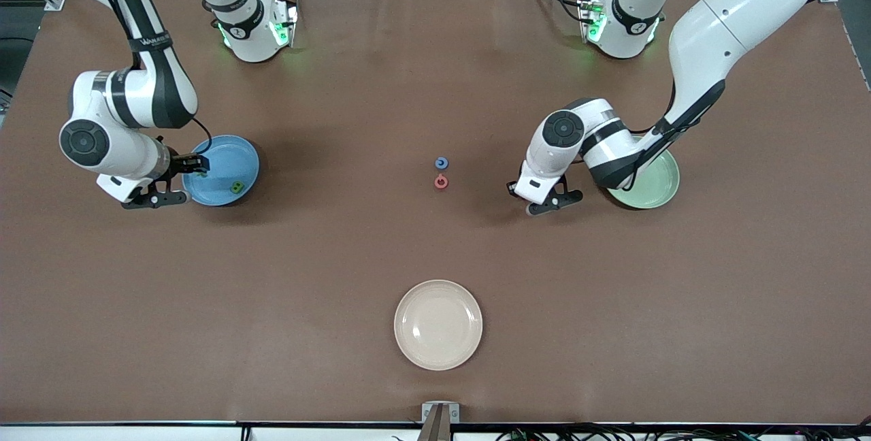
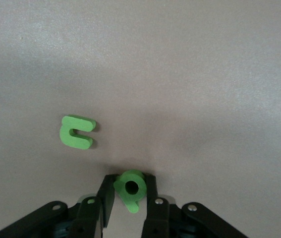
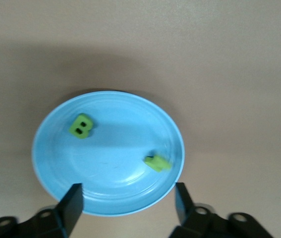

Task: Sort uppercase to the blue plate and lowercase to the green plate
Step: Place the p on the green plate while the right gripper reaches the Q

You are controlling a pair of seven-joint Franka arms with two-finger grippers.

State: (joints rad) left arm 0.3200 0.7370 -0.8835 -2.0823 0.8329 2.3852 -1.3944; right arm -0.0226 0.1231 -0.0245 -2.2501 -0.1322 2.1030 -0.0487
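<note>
My left gripper is shut on the green p, low over the bare table beside the green plate; it also shows in the front view. The green u/n lies on the table close by. My right gripper is open and empty over the rim of the blue plate, also in the front view. The green B and green N lie in that plate. The blue G and pink-red Q lie mid-table. The blue t and m are hidden.
A cream plate sits near the front camera's edge of the table. The left arm's forearm covers part of the green plate. Both arm bases stand along the table's edge farthest from the front camera.
</note>
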